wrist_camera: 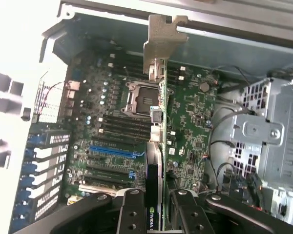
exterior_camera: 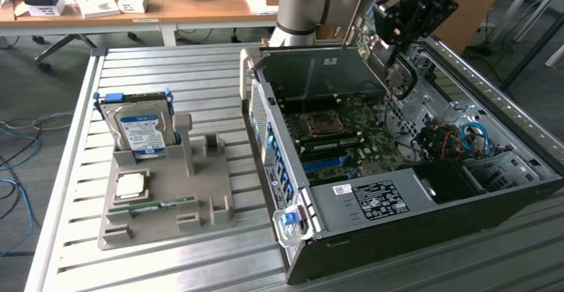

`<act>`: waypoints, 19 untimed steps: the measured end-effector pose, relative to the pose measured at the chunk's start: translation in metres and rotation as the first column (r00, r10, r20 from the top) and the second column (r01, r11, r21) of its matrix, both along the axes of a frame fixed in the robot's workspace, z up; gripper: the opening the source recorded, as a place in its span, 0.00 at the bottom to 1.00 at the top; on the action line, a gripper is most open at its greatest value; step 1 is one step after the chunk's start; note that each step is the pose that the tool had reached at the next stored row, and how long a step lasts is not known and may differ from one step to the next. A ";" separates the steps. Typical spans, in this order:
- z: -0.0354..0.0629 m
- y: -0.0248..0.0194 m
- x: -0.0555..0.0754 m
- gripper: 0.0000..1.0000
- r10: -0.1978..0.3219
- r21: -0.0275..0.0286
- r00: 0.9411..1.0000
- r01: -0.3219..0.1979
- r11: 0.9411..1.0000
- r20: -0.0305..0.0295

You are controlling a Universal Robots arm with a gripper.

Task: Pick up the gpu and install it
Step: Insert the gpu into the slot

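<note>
Over the open computer case, the hand pinches the gpu edge-on. Its silver bracket sits farthest from the hand.

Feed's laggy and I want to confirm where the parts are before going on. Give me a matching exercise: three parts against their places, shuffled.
Parts:
1. gpu
2. hard drive
3. memory stick

Places:
A. lying flat in the grey holder
B. held in the gripper over the motherboard
C. standing upright in the grey holder

Pairs: 1-B, 2-C, 3-A
</note>
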State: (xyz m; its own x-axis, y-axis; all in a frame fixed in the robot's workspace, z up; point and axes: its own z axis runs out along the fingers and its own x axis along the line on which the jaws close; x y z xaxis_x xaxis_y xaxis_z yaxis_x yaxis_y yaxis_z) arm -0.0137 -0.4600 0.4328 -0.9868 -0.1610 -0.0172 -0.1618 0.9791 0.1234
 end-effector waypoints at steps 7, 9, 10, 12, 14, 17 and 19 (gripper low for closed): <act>-0.0007 0.0000 0.000 0.26 0.086 0.000 0.996 -0.086 0.996 0.000; -0.0009 0.0000 0.000 0.26 0.111 0.000 0.994 -0.111 0.994 0.000; -0.0010 0.0000 0.000 0.26 0.126 -0.001 0.992 -0.126 0.992 0.000; -0.0012 0.0000 0.000 0.26 0.152 -0.001 0.988 -0.152 0.988 0.000; -0.0014 0.0000 0.000 0.26 0.178 -0.001 0.984 -0.178 0.984 0.000; -0.0017 0.0000 0.000 0.26 0.214 -0.001 0.977 -0.214 0.977 0.000; -0.0019 0.0000 0.000 0.26 0.239 -0.001 0.971 -0.239 0.971 0.000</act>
State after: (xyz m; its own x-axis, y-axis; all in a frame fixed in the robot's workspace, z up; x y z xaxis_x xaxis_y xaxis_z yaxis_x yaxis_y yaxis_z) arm -0.0137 -0.4600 0.4310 -0.9198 -0.3920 -0.0169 -0.3910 0.9122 0.1224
